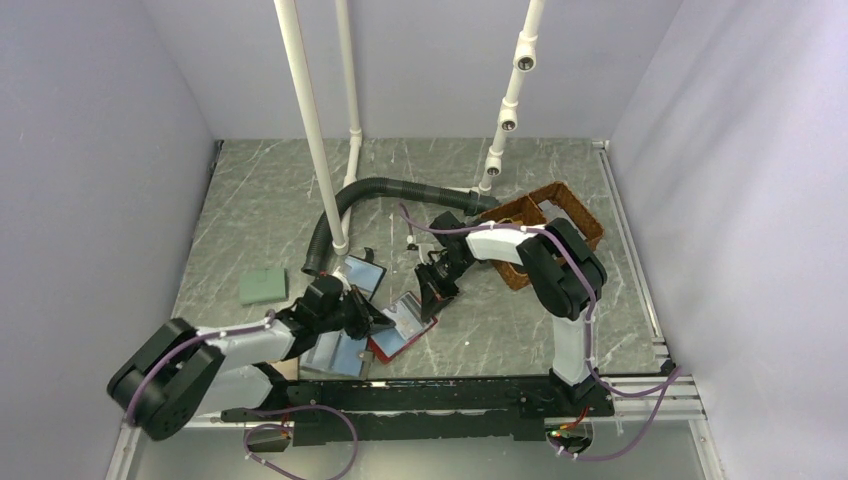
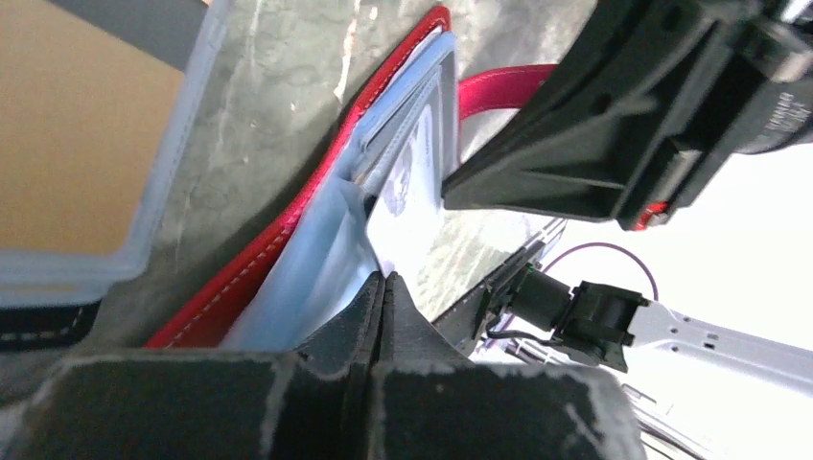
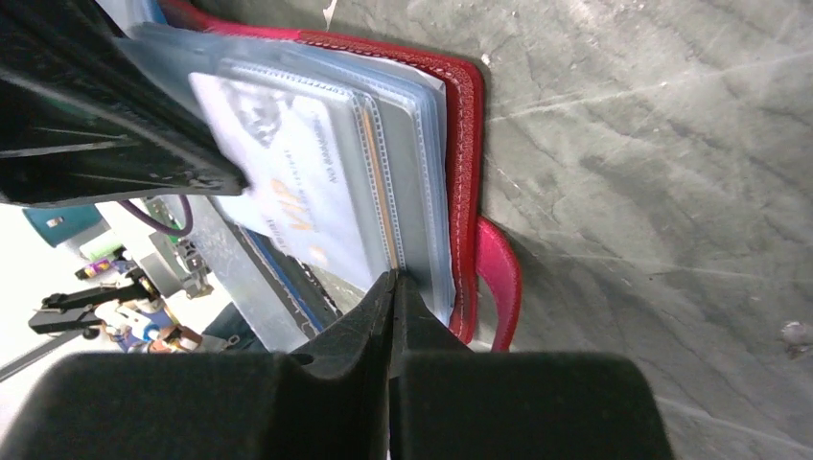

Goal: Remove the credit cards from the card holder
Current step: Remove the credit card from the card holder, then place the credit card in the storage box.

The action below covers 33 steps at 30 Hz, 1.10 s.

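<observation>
Right end effector (image 3: 391,284), left end effector (image 2: 382,284): jaws together | card holder (image 3: 467,125) floppy | credit cards (image 3: 288,163) stiff, slick; pinch exposed edge

Red card holder (image 3: 468,134) on a veined grey-green desk (image 1: 260,200)

The card holder is bright red with a pinker red pull tab (image 3: 500,278), and its clear sleeves (image 3: 422,172) look pale blue-grey. The top card (image 3: 288,182) is whitish-grey with orange lettering. The desk is dark grey-green, marbled with white veins. The left end effector (image 2: 384,287) and right end effector (image 3: 393,287) are black. The arms (image 1: 240,345) are black and white, with purple cables (image 1: 575,260). Elsewhere are a green pad (image 1: 264,287), a brown woven basket (image 1: 565,205), a black ribbed hose (image 1: 375,188) and white pipes (image 1: 305,110).
</observation>
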Motion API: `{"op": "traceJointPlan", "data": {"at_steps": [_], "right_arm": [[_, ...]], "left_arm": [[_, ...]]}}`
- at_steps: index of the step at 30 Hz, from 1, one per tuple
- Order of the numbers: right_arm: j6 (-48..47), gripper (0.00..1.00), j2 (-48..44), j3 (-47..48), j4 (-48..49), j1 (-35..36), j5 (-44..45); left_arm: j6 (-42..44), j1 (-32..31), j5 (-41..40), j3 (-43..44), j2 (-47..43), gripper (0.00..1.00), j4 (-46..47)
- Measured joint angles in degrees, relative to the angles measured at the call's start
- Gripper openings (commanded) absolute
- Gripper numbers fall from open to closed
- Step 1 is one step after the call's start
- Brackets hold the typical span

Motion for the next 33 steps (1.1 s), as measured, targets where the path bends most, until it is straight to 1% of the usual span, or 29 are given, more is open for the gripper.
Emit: {"op": "traceJointPlan", "data": {"at_steps": [4,10,16,19,20,22,25,28,33], "right_arm": [[-0.02,0.01,0.07,0.17,-0.13,0.11,0.17],[-0.09,0.01,0.07,0.17,-0.15,0.13,0.17],[-0.74,0.06,-0.2,0.13,-0.11,0.22,0.24],[-2.05,0.13,-1.09,-0.39,0.2,0.35,0.5],[-2.54,0.17,-1.46,-0.5,0.17,0.37,0.66],[-4.74,0.33,-2.25,-0.55,-0.07,0.37,0.68],[-10.1,0.46,-3.8,-0.26,-1.42,0.37,-0.22],[-17.57,0.54,-5.31,1.53,-5.33,0.31,-3.32],[-28.28,0.62,-8.39,4.72,-12.02,0.07,-9.53]], "left_arm": [[0.92,0.87,0.52,-1.49,-6.84,0.0,-2.67],[1.31,1.79,0.46,-3.45,-14.6,0.0,-7.15],[2.97,2.1,0.04,-3.45,-22.67,0.0,-14.1],[4.66,2.29,-0.17,-2.56,-26.1,0.0,-19.61],[5.25,2.34,-0.17,-2.03,-27.15,0.0,-21.38],[6.82,2.45,-0.17,-0.46,-29.27,0.0,-25.29],[9.25,2.45,-0.17,1.51,-31.71,0.0,-29.24],[12.61,2.45,-0.15,3.85,-32.83,0.0,-32.54],[18.88,2.45,0.55,6.88,-31.85,0.0,-32.61]]}}
